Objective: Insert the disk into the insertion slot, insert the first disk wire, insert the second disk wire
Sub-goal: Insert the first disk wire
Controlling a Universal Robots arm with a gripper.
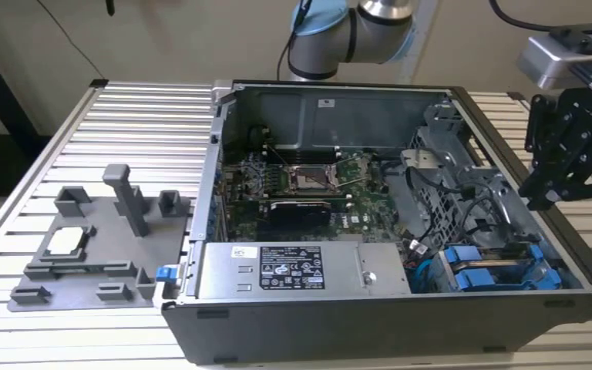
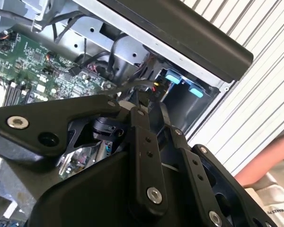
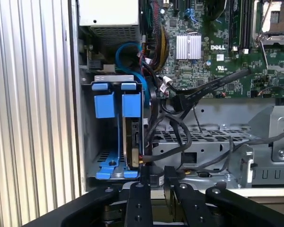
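Note:
The disk stands on edge inside the insertion slot, a grey metal cage in the open computer case's corner. Its blue carrier tabs face outward. In the exterior view the blue carriers sit at the case's near right corner. My gripper hangs just beside the disk's inner end, its black fingers part open and empty. A black wire curves away over the metal bay toward the motherboard. In the exterior view my gripper hovers over the case's right wall.
A grey power supply box lies along the case front and the motherboard behind it. Loose black cables cross beside the slot. A grey fixture plate sits on the slatted table at the exterior view's left.

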